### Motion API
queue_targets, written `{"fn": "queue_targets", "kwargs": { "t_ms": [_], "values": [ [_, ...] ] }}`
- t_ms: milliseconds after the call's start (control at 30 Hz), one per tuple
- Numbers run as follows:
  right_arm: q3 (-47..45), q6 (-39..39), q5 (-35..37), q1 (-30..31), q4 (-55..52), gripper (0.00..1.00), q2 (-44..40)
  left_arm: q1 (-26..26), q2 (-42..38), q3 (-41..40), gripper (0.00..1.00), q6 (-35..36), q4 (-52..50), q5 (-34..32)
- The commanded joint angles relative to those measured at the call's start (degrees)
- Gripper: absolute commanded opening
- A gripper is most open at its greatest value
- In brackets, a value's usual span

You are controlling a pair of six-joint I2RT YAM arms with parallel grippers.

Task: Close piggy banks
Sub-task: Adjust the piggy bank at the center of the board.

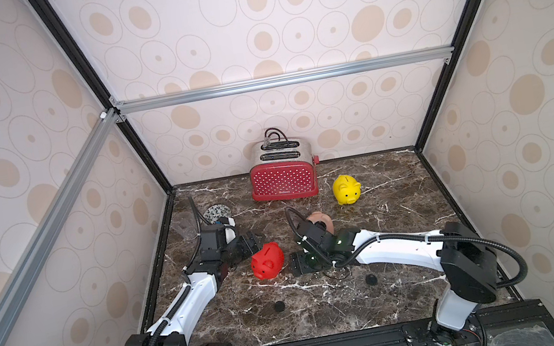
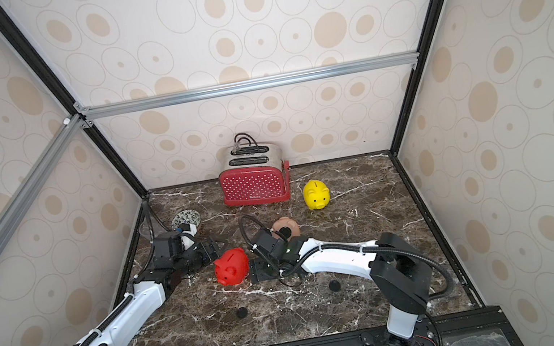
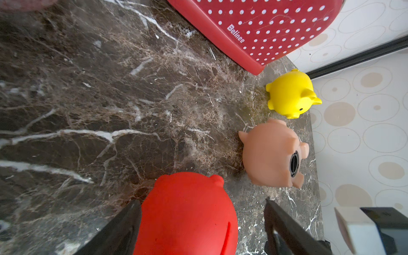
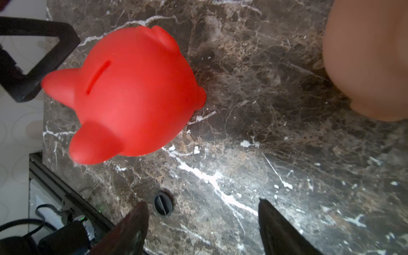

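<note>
Dark marble tabletop (image 1: pixel 421 294), walled by circle-patterned panels. Left gripper (image 3: pixel 202 202): jaws spread on either side of the red piggy bank (image 1: pixel 267 261), with a clear gap at one finger. Right gripper (image 4: pixel 202 202): jaws spread, holding nothing, low over the table on the red pig's other side; a round black plug (image 4: pixel 163 203) lies just beside one fingertip. Peach-pink piggy bank (image 3: pixel 269 154): on its side behind the right arm, black cap in its belly. Yellow piggy bank (image 1: pixel 346 189): upright near the red polka-dot toaster (image 1: pixel 283 176).

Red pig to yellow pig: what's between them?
The peach pig, on its side, lies between the red pig and yellow pig; clearest in the left wrist view.
</note>
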Motion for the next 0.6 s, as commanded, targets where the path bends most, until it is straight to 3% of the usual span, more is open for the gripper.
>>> {"fn": "queue_targets", "kwargs": {
  "t_ms": [0, 567],
  "values": [
    [4.53, 1.27, 2.17, 0.11, -0.69, 0.78, 3.8, 0.25, 0.77, -1.0, 0.87, -0.1, 2.71, 1.76],
    [14.45, 0.4, 2.6, -1.7, -5.02, 0.75, 11.52, -1.99, -10.54, -9.05, 0.88, -5.88, 1.45, 2.08]
  ]
}}
